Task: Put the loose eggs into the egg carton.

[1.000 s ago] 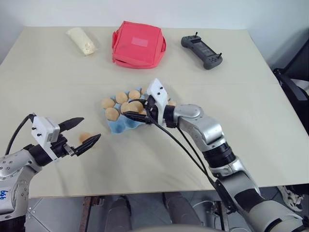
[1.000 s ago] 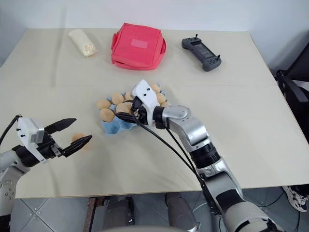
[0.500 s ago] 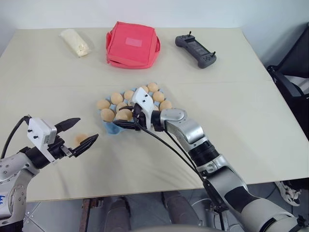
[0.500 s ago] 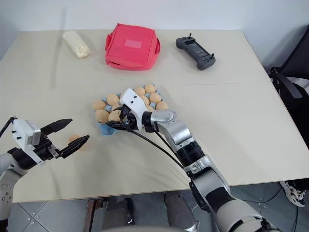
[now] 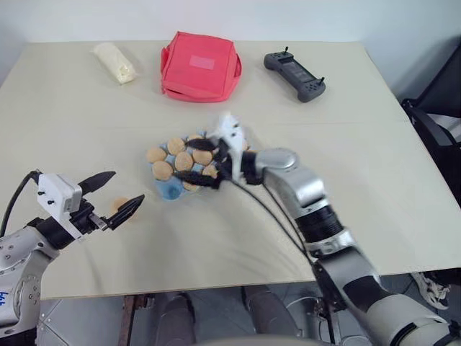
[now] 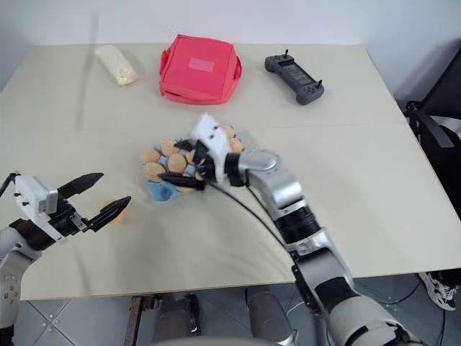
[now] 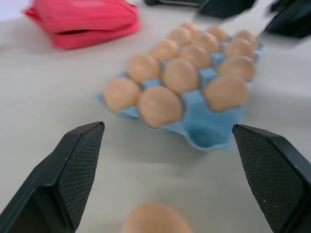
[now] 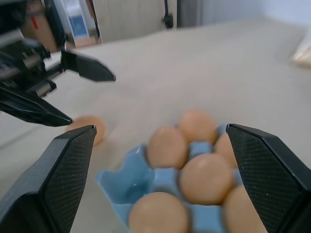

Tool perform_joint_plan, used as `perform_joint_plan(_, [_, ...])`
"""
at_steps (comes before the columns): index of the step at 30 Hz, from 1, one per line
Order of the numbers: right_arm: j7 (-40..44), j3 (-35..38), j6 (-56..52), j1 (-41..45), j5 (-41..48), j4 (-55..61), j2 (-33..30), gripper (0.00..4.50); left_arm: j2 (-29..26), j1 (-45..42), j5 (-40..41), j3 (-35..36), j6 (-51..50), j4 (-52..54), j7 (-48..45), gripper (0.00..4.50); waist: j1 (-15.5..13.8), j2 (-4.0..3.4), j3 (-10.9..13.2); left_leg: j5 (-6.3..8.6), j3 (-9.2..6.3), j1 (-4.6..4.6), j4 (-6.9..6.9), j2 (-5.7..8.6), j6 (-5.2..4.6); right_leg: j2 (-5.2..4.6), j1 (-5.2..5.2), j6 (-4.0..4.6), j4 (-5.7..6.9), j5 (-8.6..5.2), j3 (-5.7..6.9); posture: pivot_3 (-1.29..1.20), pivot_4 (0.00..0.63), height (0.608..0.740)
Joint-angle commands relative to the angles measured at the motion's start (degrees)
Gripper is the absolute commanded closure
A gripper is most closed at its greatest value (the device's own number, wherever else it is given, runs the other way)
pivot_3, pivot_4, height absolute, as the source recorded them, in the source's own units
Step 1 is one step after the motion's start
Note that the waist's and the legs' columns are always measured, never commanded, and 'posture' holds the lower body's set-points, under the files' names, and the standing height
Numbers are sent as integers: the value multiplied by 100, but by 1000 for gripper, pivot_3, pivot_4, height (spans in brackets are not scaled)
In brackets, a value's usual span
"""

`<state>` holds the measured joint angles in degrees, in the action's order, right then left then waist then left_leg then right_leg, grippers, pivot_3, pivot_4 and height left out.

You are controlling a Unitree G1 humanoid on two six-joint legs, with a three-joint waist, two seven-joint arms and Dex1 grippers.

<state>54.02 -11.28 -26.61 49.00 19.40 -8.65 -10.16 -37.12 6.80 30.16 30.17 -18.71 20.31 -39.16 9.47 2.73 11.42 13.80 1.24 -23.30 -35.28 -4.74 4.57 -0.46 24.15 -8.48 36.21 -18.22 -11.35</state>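
My right gripper point(image 6: 189, 164) hangs over the egg carton point(image 6: 162, 191), fingers spread wide and holding nothing. My left gripper point(image 5: 115, 196) is spread too, because the last loose egg point(image 5: 119, 204) sits on the table point(image 5: 374, 144) below its fingers. One cup near it looks empty.

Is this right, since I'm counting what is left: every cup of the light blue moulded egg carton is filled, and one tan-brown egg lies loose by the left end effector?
Not quite: the light blue moulded egg carton has one empty corner cup, seen in the left wrist view. One tan-brown egg does lie loose by the left end effector.
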Motion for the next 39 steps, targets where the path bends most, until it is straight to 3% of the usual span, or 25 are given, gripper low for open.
perform_joint_plan(1, [488, 349, -19, 39, 292, 191, -487, 13, 151, -7, -176, 357, 93, 351, 625, 0, 1, 0, 0, 0, 0, 0, 0, 0, 0, 0, 0, 0, 1, 0, 0, 0, 150, 740])
perform_joint_plan(6, [1426, 525, 200, -172, 410, -43, -1428, 13, 452, 80, -286, 385, -506, 1010, 1665, 0, -2, 1, 0, 0, 1, 0, -3, 1, -1, 0, -1, -1, -1, 0, -3, 0, 150, 740])
perform_joint_plan(12, [2793, 405, -50, -449, 620, 28, -2430, 13, 1061, 316, -356, -45, -1242, 2567, 2792, 0, -7, 1, 0, 1, 2, 1, -6, 2, -3, 0, -7, -7, -8, 3, -7, 0, 150, 740])
perform_joint_plan(19, [3278, 355, -87, -650, 622, 58, -2783, 13, 1668, 788, -378, -350, -1924, 3453, 3565, 0, 15, 0, 0, 4, -5, 15, -59, 4, -8, 3, -46, -23, -11, 13, -9, 0, 150, 740])
perform_joint_plan(27, [3150, 300, -89, -641, 596, 45, -2675, 13, 2041, 757, -977, -354, -1985, 2792, 4159, 0, 5, 4, 2, -5, -8, 14, -94, 15, -30, 0, -67, 50, -29, -19, -20, 0, 150, 740])
perform_joint_plan(36, [2969, 397, -170, -868, 649, 306, -2739, 13, 1996, 585, -1146, -803, -1681, 1834, 3698, 0, 1, 4, 2, -5, -7, 12, -84, 16, -27, 0, -61, 50, -28, -17, -22, 0, 150, 740])
perform_joint_plan(39, [2930, 431, -221, -916, 670, 397, -2769, 13, 1923, 505, -1171, -923, -1661, 1656, 3547, 0, 1, 3, 2, -3, -8, 11, -79, 16, -25, 0, -58, 5, -27, 7, -21, 0, 150, 740])
